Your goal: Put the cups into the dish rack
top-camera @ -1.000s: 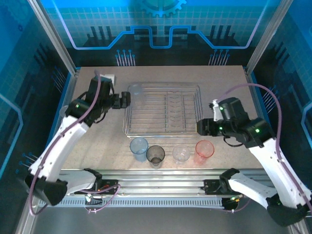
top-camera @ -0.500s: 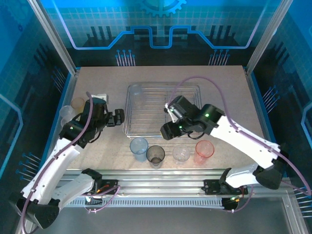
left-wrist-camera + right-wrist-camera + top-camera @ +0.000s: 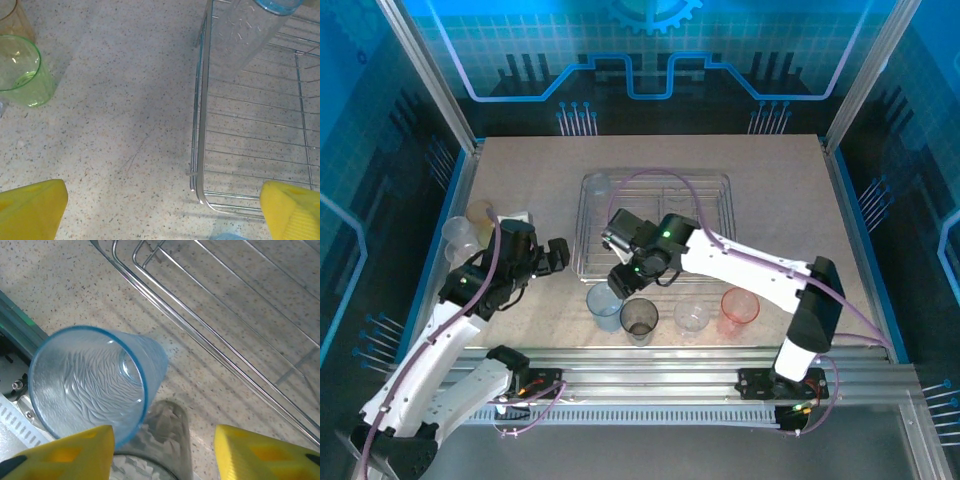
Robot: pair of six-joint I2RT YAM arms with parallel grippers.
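Left tool (image 3: 162, 197), wide apart, faces the rack (image 3: 200, 125) corner. Right tool (image 3: 164, 446), apart, hangs over blue cup (image 3: 95, 385) and grey cup (image 3: 162, 422), lower centre.

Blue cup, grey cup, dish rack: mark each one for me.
blue cup (image 3: 89, 384): right wrist view, inner wall seen through its mouth.
grey cup (image 3: 639, 318): top view, centre of the cup.
dish rack (image 3: 199, 125): left wrist view, rim wire.

Dish rack (image 3: 705, 205): silver wire, rectangular. One clear tumbler (image 3: 598, 185) sits inside its far-left corner. Blue cup (image 3: 605, 303), grey cup (image 3: 640, 318), clear cup (image 3: 692, 317) and pink-red cup (image 3: 739, 308) stand upright along its near rim.
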